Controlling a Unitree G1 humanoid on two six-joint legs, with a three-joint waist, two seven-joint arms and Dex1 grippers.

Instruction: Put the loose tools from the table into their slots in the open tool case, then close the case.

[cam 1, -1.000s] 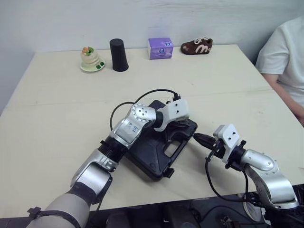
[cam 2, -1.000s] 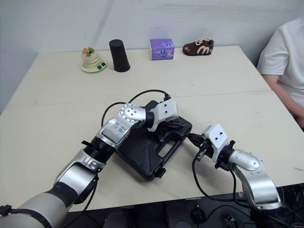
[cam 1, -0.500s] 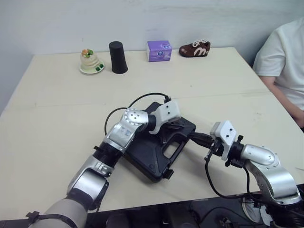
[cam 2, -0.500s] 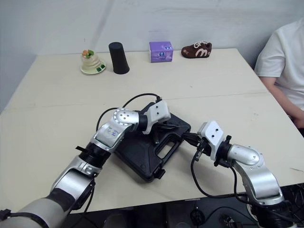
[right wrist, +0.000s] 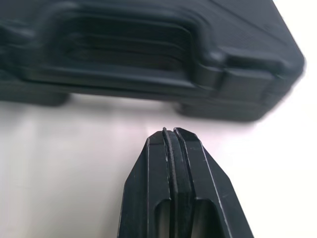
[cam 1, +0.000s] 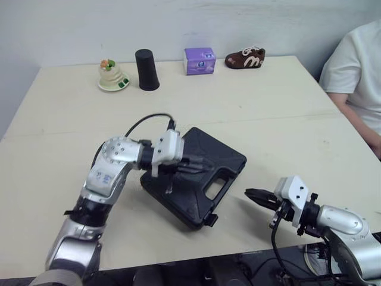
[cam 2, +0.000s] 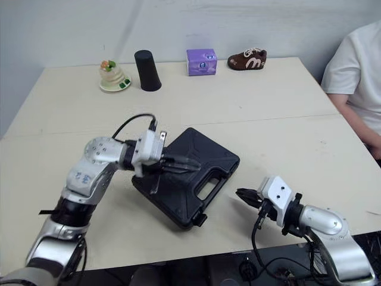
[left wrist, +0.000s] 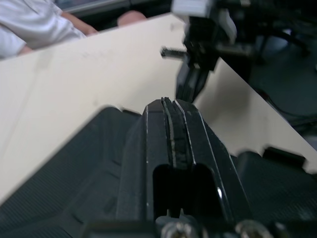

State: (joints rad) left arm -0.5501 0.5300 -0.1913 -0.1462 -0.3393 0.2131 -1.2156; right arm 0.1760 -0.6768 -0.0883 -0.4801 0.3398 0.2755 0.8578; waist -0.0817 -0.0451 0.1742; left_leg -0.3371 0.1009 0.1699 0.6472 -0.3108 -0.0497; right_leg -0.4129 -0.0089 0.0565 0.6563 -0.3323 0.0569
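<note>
Your tool case (cam 1: 196, 176) lies flat in the middle of the table (cam 1: 268, 101) with its lid down, its handle (cam 1: 221, 181) turned toward the near right. By that I judge the main work done: the lid is shut, and everything else on the table sits in a row along the far edge, none of it a tool: a small green-and-white ornament (cam 1: 111, 75), a black cup (cam 1: 147, 70), a purple box (cam 1: 199, 60) and a brown shoe-shaped piece (cam 1: 244, 58). What you should check is the latching. One latch (cam 1: 209, 219) shows at the case's near corner, but you cannot tell from here whether it is snapped home. Your left gripper (cam 1: 201, 167) reaches in from the left over the lid, fingers pressed together and holding nothing; whether they touch the lid or hang just above it is unclear. Your right gripper (cam 1: 253, 195) sits near the handle side, to the right of the case and apart from it with bare table between, its fingers likewise closed on nothing. A person (cam 1: 357, 71) sits at the far right edge of the table, well away from both arms. If the latches prove loose, pressing them shut would be all that is left.
</note>
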